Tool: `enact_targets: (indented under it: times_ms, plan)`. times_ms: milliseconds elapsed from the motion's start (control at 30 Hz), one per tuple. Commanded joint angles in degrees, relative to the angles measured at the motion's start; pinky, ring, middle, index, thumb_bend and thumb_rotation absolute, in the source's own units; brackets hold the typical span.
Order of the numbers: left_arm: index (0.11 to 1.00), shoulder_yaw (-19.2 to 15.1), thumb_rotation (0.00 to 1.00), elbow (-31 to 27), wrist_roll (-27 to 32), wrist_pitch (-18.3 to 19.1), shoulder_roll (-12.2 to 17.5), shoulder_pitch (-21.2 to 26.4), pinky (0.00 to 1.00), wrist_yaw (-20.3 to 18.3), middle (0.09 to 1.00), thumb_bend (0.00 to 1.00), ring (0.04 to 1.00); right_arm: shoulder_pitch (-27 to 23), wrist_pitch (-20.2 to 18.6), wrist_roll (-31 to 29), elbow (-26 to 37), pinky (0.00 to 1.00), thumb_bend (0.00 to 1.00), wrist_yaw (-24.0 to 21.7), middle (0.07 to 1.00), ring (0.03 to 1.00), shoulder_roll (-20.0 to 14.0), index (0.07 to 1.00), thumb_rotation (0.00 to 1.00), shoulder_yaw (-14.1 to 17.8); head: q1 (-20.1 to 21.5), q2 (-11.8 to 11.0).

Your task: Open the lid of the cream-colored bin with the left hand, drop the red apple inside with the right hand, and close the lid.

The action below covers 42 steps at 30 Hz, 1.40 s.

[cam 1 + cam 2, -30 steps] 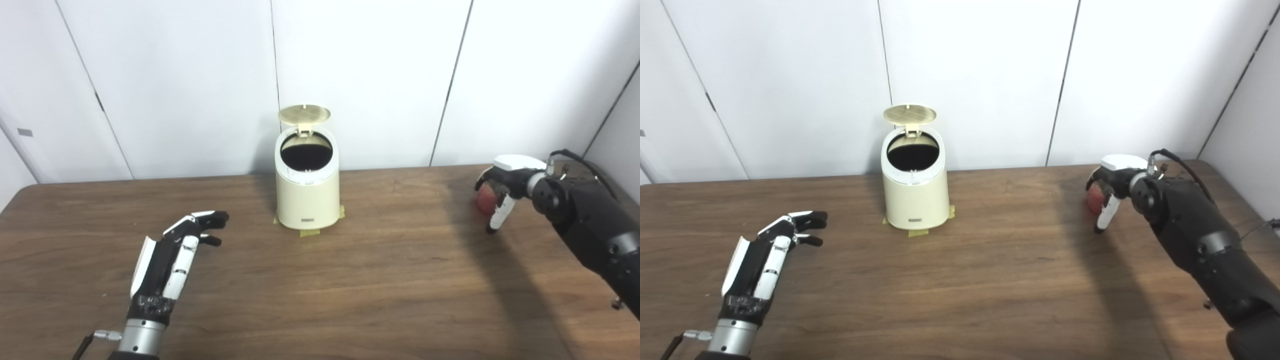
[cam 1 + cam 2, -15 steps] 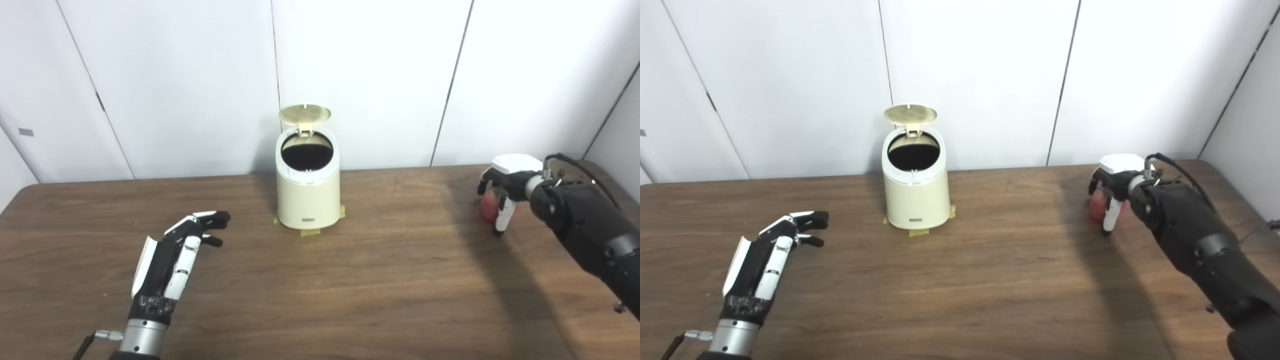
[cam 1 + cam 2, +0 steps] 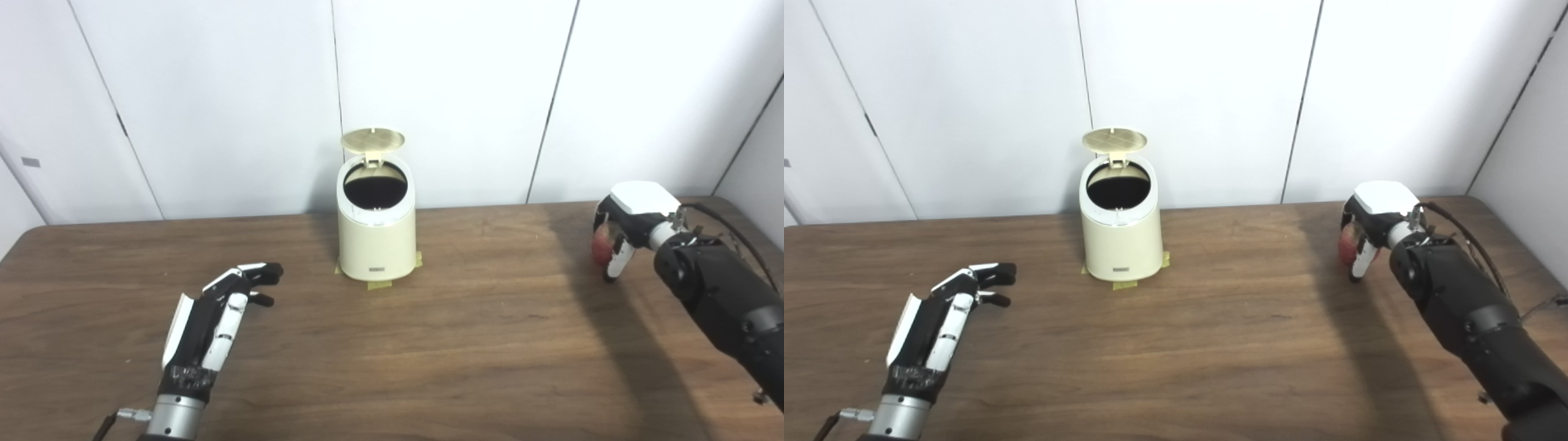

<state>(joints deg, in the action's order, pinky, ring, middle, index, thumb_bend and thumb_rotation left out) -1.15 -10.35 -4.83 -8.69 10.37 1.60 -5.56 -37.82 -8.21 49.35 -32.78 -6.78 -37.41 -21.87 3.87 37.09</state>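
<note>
The cream-colored bin (image 3: 376,239) stands at the back middle of the wooden table, taped down at its base. Its round lid (image 3: 373,140) is tipped up and back, and the dark opening shows. My right hand (image 3: 626,226) is at the far right, fingers closed around the red apple (image 3: 601,246), which is mostly hidden by the fingers and looks just off the table. It also shows in the right eye view (image 3: 1346,244). My left hand (image 3: 214,318) hovers well above the table at the front left, open and empty, well short of the bin.
The brown wooden table (image 3: 429,343) spans the whole view. White wall panels stand close behind the bin. A black cable (image 3: 1470,239) runs from my right wrist toward the table's right edge. Yellow tape tabs (image 3: 380,284) hold the bin's base.
My right hand has closed tighter on the apple and risen slightly, its back turned more upward. My left hand has stayed where it was. The bin and lid are unchanged.
</note>
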Motion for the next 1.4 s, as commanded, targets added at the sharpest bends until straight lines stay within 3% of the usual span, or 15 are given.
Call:
enact_targets:
  times_ms: [0,100,300,433,567,633,733,833,933,1000,1067,1167,1367]
  plan:
    - [0.680,0.0,0.93,-1.3,-0.2,-0.7,0.4,1.8,0.61,0.1,0.762,0.31,0.739,-1.6,-0.1,-0.9,4.1,0.38,0.52,-0.4,0.489,0.435,-1.7,0.506,0.00,1.4,0.1,0.1]
    - [0.678,0.1,0.93,-1.4,-0.1,-0.5,0.3,1.8,0.61,0.1,0.762,0.30,0.738,-1.4,-0.4,-1.6,8.8,0.39,0.52,-3.6,0.514,0.421,-2.0,0.500,0.00,1.9,0.1,0.1]
    - [0.685,0.2,0.91,0.0,-0.4,-0.8,0.4,2.2,0.61,0.3,0.766,0.29,0.737,-1.3,2.8,-6.7,28.4,0.34,0.52,-14.1,0.505,0.441,-2.3,0.485,0.00,3.1,0.1,-0.2]
    - [0.727,0.0,0.90,1.9,-1.1,-0.8,0.4,2.5,0.63,0.7,0.787,0.28,0.760,-0.9,4.6,-8.5,40.3,0.29,0.52,-16.0,0.509,0.415,-0.2,0.496,0.00,4.0,-0.1,-0.4]
    - [0.786,-0.3,0.86,3.1,-1.1,1.2,-0.1,2.6,0.66,1.2,0.815,0.31,0.788,-2.0,9.0,-8.9,48.6,0.39,0.52,-15.1,0.529,0.464,3.2,0.450,0.00,4.3,-0.4,-0.4]
    - [0.804,-0.4,0.85,3.7,-1.8,1.9,-0.2,2.7,0.67,1.6,0.826,0.32,0.797,-2.6,9.2,-7.7,50.5,0.42,0.51,-15.3,0.533,0.466,5.4,0.440,0.00,4.6,-0.2,-0.7]
    - [0.811,-0.6,0.84,4.7,-2.1,1.9,-0.3,3.1,0.68,1.8,0.835,0.32,0.805,-3.6,9.3,-4.7,51.2,0.44,0.51,-15.1,0.538,0.452,8.6,0.444,0.00,4.5,-0.3,-0.9]
    - [0.816,-0.6,0.86,5.3,-1.9,1.8,-0.3,3.2,0.67,1.7,0.835,0.39,0.801,-4.8,11.2,-3.8,49.4,0.37,0.51,-13.8,0.547,0.433,11.6,0.461,0.00,3.9,-0.3,-1.1]
    - [0.811,-0.5,0.84,5.5,-1.6,1.8,-0.4,3.3,0.66,1.6,0.830,0.37,0.794,-5.9,12.8,-2.1,47.9,0.36,0.51,-12.7,0.542,0.441,14.4,0.451,0.00,3.3,-0.3,-1.3]
    - [0.814,-0.5,0.83,5.5,-1.4,1.9,-0.4,3.3,0.66,1.5,0.831,0.37,0.797,-6.0,13.5,-1.7,47.0,0.45,0.51,-12.2,0.549,0.439,16.0,0.453,0.00,3.3,-0.4,-1.3]
    - [0.811,-0.5,0.83,5.3,-1.5,2.3,-0.6,3.3,0.66,1.6,0.827,0.38,0.794,-6.1,14.6,-1.5,45.4,0.43,0.51,-11.0,0.553,0.442,17.6,0.451,0.00,3.3,-0.5,-1.3]
    - [0.808,-0.5,0.82,4.9,-1.7,2.6,-0.8,3.1,0.66,1.8,0.826,0.38,0.795,-6.8,16.7,1.1,42.1,0.34,0.51,-8.4,0.560,0.429,19.4,0.454,0.00,2.4,-0.6,-1.2]
    - [0.804,-0.3,0.82,5.3,-1.9,1.5,-0.6,3.3,0.65,1.6,0.823,0.37,0.791,-8.4,20.1,6.0,34.4,0.33,0.51,-1.4,0.556,0.436,21.9,0.449,0.00,0.6,-0.6,-1.3]
